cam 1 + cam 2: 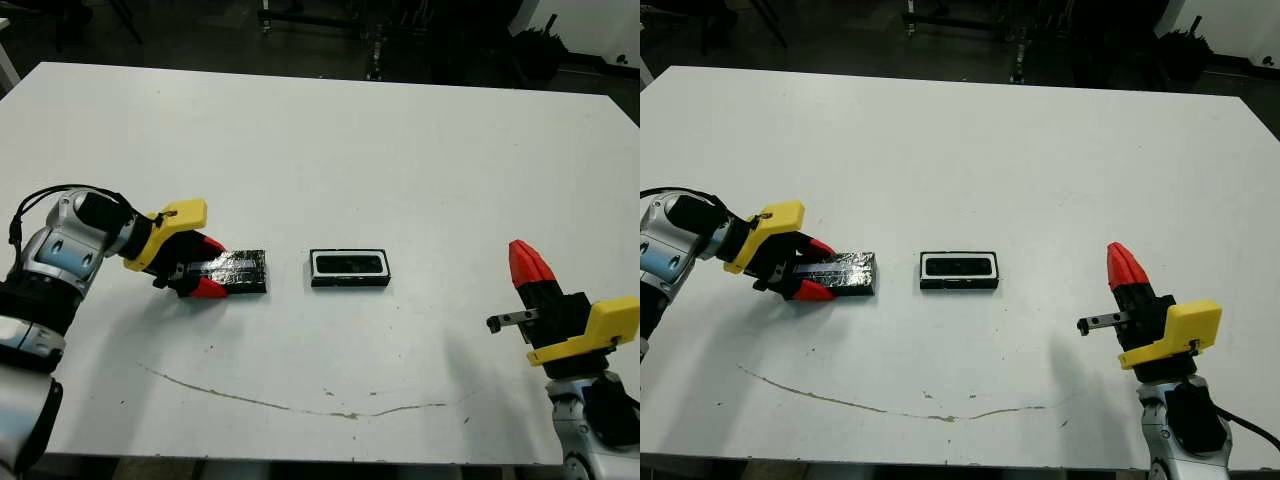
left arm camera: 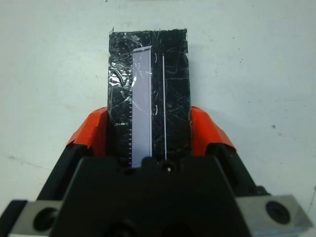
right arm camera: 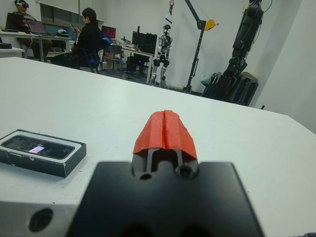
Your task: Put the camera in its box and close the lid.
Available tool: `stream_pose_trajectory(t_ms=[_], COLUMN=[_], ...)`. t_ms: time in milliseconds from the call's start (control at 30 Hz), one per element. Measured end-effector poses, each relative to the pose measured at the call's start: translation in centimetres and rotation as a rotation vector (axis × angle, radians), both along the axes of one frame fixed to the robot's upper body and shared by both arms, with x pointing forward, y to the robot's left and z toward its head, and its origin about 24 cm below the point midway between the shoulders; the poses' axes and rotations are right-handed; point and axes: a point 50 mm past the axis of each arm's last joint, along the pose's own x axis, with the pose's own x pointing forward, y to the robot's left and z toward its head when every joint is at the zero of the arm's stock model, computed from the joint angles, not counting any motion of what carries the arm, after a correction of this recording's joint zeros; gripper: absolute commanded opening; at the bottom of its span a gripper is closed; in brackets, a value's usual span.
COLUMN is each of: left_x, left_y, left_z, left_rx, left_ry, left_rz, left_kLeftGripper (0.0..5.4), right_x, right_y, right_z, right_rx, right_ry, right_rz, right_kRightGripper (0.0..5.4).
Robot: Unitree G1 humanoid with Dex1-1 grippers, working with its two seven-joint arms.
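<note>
Straddling the lid (image 2: 149,94), your left gripper (image 1: 200,268) has one red finger (image 2: 94,132) against each long edge, so it grips the panel, which lies flat on the table (image 1: 320,130) with its pale stripe up. From that gripper the lid extends toward 3 o'clock in the head view. Just beyond the lid's free end, apart from it, you see the box (image 1: 349,268), and the camera (image 1: 349,263) lies in its white-lined hollow. Your right gripper (image 1: 528,263) is at 3 o'clock from the box, well apart, fingers pressed together on nothing, above the table.
</note>
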Motion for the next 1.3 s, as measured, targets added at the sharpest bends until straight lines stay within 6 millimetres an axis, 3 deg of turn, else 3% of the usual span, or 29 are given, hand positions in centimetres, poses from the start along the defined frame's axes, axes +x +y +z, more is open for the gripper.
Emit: stream_pose_trajectory(t_ms=[200,433,733,1300], left_x=[0.0,-0.2,0.5,1.0], left_y=[0.3,0.2,-3.0,-9.0], left_z=[0.0,0.5,0.9,-2.6], left_rx=[-0.042,-0.243,-0.410,-0.430], left_ry=[0.010,0.005,-0.072,-0.005], left_rz=[0.056,0.229,0.242,0.106], left_kLeftGripper=[3.15,3.15,3.15,3.15], right_x=[0.0,0.1,0.1,0.0], right_y=[0.0,0.1,0.2,0.3], right_z=[0.0,0.0,0.0,0.1], right_rx=[0.000,-0.001,-0.005,-0.002], right_ry=[0.000,0.000,0.000,0.003], right_rz=[0.001,0.005,0.008,0.014], right_kRightGripper=[0.00,0.00,0.00,0.00])
